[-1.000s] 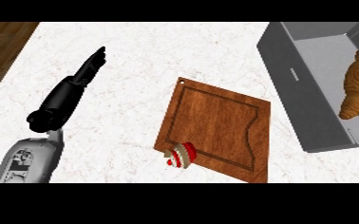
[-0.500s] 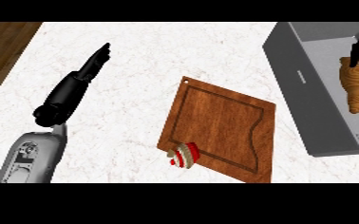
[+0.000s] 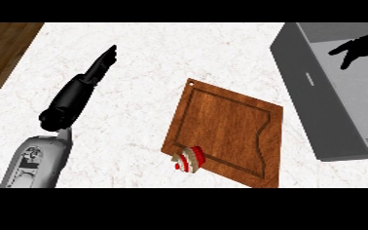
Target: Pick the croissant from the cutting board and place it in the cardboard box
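The wooden cutting board (image 3: pixel 230 126) lies on the white counter, right of middle, and no croissant is on it. The croissant shows nowhere in the head view. A grey box (image 3: pixel 310 93) stands at the right edge. My right hand (image 3: pixel 351 51) hangs over the box's inside at the upper right, fingers spread and nothing between them. My left hand (image 3: pixel 95 73) rests at the left above the counter, open, with straight fingers pointing away from me.
A small red and white cupcake sits at the board's near left corner. A dark wooden strip (image 3: pixel 13 44) runs along the counter's far left edge. The box's long grey wall stands just right of the board.
The croissant, seen over the box at the right edge before, is gone from view. My right hand now shows there with spread fingers. The left arm has barely moved.
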